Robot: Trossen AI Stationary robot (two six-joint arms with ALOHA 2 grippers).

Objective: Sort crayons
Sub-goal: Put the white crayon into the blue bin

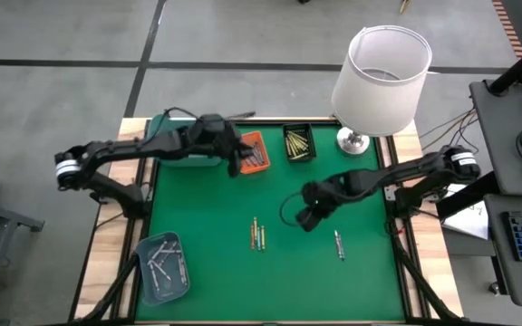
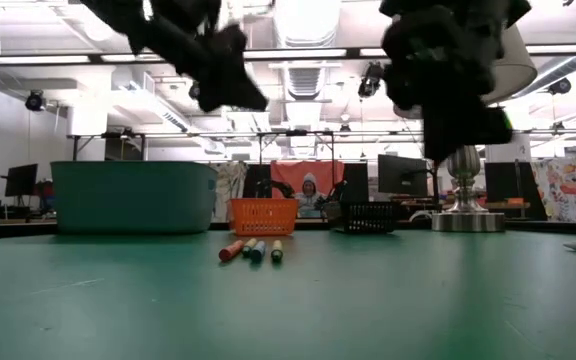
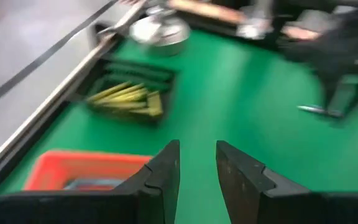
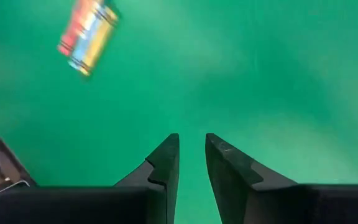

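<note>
A small cluster of crayons [image 1: 256, 235] lies side by side on the green mat near its middle; the low view shows it as red-orange, blue and yellow-green sticks [image 2: 251, 250]. One silvery crayon [image 1: 339, 244] lies alone to the right. My left gripper [image 1: 236, 161] hovers open beside the orange tray [image 1: 254, 148], with nothing between its fingers [image 3: 196, 146]. My right gripper [image 1: 308, 217] hangs open above the mat, right of the cluster [image 4: 87, 34], which its wrist view shows ahead of the empty fingers [image 4: 191, 138].
A black tray [image 1: 299, 143] of yellow-green crayons and a teal bin [image 1: 181, 145] stand along the far edge. A blue tray [image 1: 161, 265] with silvery crayons sits at the near left. A white-shaded lamp [image 1: 381, 77] stands at the far right corner.
</note>
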